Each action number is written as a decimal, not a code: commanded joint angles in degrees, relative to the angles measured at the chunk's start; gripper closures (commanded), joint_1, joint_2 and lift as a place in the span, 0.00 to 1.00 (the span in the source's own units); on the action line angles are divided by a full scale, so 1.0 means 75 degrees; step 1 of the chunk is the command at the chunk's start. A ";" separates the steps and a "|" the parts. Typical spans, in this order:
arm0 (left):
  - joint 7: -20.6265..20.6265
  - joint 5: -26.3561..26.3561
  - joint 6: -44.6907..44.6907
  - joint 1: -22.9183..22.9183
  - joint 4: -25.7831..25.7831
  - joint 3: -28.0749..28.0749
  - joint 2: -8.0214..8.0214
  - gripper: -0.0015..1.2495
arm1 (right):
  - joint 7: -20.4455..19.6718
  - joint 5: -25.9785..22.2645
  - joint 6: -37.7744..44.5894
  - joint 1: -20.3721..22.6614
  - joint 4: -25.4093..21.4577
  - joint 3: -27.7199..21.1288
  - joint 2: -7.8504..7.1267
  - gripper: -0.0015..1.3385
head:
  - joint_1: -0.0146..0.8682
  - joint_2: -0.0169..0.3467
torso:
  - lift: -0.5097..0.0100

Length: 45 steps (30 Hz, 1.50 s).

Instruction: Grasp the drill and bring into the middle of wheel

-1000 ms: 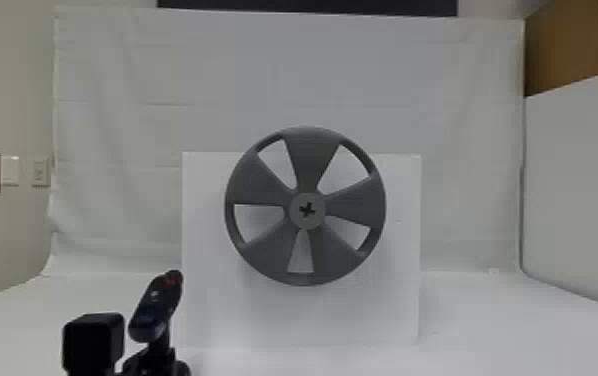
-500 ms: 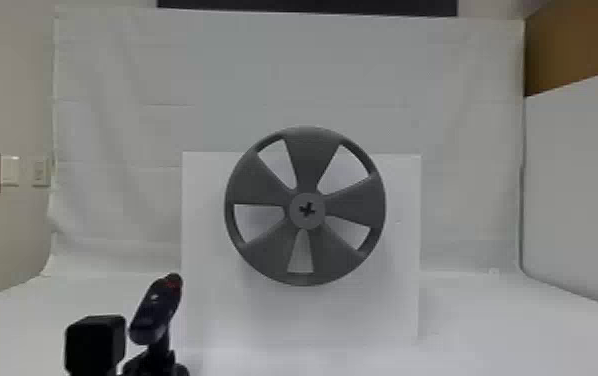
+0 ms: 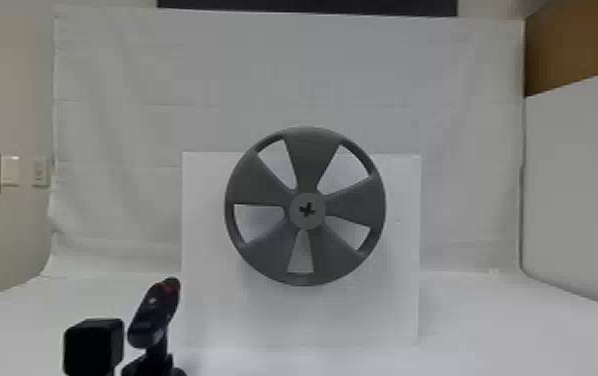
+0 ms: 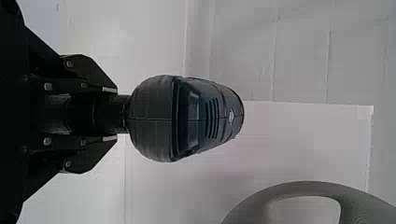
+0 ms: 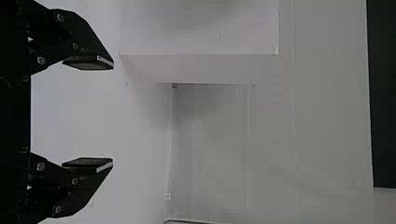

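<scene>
In the head view my left gripper [image 3: 150,366] is at the bottom edge, left of the white stand, with the dark drill [image 3: 154,314] upright above it. Seen from the left wrist, that gripper [image 4: 113,114] is shut on the drill's handle, and the drill's [image 4: 187,119] rounded rear housing faces the camera. The grey five-spoked wheel [image 3: 263,182] is mounted on the stand, up and to the right of the drill and apart from it; its rim [image 4: 303,187] also shows in the left wrist view. My right gripper [image 5: 112,114] stands open, nothing between its fingers.
The white stand [image 3: 363,312] rises from the white table [image 3: 503,330]. The black block [image 3: 94,346] just left of the drill is part of my left arm. White cloth [image 3: 138,125] hangs behind, and a grey side panel [image 3: 578,185] borders the right.
The drill and my left gripper have sunk very slightly in the head view. The wheel and stand have kept their place.
</scene>
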 commanded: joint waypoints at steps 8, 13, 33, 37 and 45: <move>0.0000 0.0117 0.0002 0.0016 0.0089 0.0080 0.0000 0.39 | 0.0000 0.0000 0.0000 -0.0007 0.0033 0.0076 -0.0034 0.39 | 0.02 0.05 | 0.20; 0.0000 0.0152 0.0002 0.0016 0.0112 0.0115 0.0000 0.26 | 0.0000 0.0000 0.0000 -0.0019 0.0056 0.0099 -0.0034 0.39 | 0.02 0.05 | 0.20; -0.2250 -0.0129 0.0002 -0.0230 0.0124 0.0994 -0.0012 0.02 | 0.0000 0.0000 0.0000 -0.0007 0.0079 0.0134 -0.0057 0.39 | 0.02 0.05 | 0.20; -0.3234 -0.0434 0.0002 -0.0359 0.0253 0.1334 -0.0012 0.05 | 0.0000 -0.0023 0.0000 -0.0007 0.0079 0.0122 -0.0045 0.39 | 0.02 0.05 | 0.20; -0.5636 -0.0891 0.0190 -0.0734 0.0827 0.2225 0.0000 0.05 | 0.0000 -0.0070 0.0000 0.0016 0.0079 0.0064 -0.0057 0.39 | 0.02 0.05 | 0.20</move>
